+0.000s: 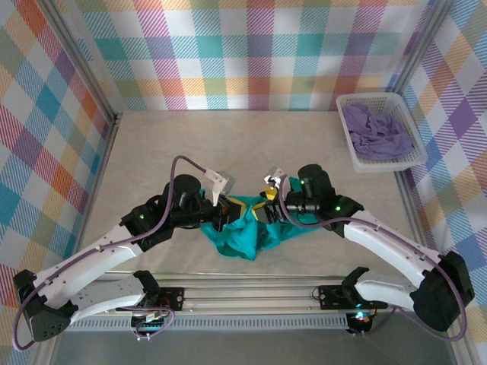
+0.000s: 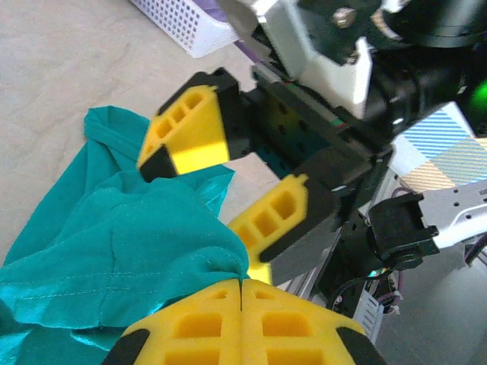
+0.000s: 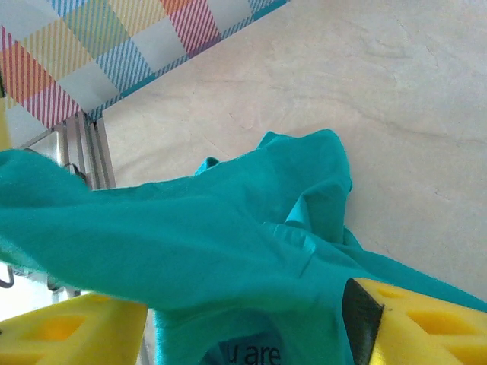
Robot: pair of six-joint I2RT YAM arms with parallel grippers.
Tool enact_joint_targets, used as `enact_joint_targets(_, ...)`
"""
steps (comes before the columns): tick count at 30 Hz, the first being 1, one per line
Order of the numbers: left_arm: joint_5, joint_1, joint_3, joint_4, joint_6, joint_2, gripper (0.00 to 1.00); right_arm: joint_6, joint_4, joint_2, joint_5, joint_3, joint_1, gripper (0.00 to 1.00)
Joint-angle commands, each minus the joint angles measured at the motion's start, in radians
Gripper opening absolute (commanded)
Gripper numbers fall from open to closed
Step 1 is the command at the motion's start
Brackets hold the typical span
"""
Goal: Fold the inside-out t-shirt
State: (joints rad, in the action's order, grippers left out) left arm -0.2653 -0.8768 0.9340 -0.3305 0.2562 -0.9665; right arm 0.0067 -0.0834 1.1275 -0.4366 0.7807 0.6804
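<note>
Spreading step: the left gripper (image 2: 242,287) is pinched closed on the teal t-shirt (image 2: 114,251). The right gripper (image 3: 236,308) gapes wide, with cloth seemingly loose between its fingers. Next it must clamp an edge.

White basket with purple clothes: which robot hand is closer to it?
Right. The right gripper is at the t-shirt mid-table, on the side toward the basket; the left gripper is beside it, farther left.

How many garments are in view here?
2. The teal t-shirt is bunched at near centre; the lavender garment sits in the white basket, far right. Others may hide beneath it.
</note>
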Motion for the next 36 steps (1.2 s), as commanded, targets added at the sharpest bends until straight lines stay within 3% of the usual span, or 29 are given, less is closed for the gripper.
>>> enact_joint_targets(1,-0.028,-0.014,0.018,0.044,-0.018,0.026,0.0,-0.027,0.105,0.045,-0.054,-0.001,0.004,0.67)
enact_joint_targets(3,-0.026,-0.013,0.014,0.044,-0.01,0.03,0.0,-0.013,0.143,0.065,-0.08,0.003,0.004,0.57)
enact_joint_targets(6,-0.021,-0.014,0.001,0.097,0.003,0.044,0.0,0.028,0.198,0.084,-0.088,-0.001,0.003,0.24)
enact_joint_targets(9,-0.011,-0.012,-0.02,0.13,0.004,0.076,0.03,0.055,0.215,0.086,-0.033,-0.02,0.002,0.01)
enact_joint_targets(13,0.041,-0.004,-0.047,0.124,-0.017,0.134,0.27,0.021,0.251,0.046,-0.017,-0.066,-0.009,0.0)
enact_joint_targets(20,0.181,0.088,-0.07,0.008,0.029,0.153,0.46,-0.023,0.348,-0.027,-0.106,-0.148,-0.069,0.0)
enact_joint_targets(25,0.081,0.112,-0.044,-0.059,0.042,0.035,0.59,0.037,0.373,-0.02,-0.115,-0.142,-0.074,0.0)
enact_joint_targets(32,0.085,0.133,-0.07,-0.026,0.12,-0.055,0.63,0.075,0.412,-0.024,-0.11,-0.159,-0.074,0.0)
enact_joint_targets(36,0.015,0.152,-0.088,0.041,0.178,-0.093,0.55,0.077,0.416,-0.03,-0.109,-0.163,-0.074,0.0)
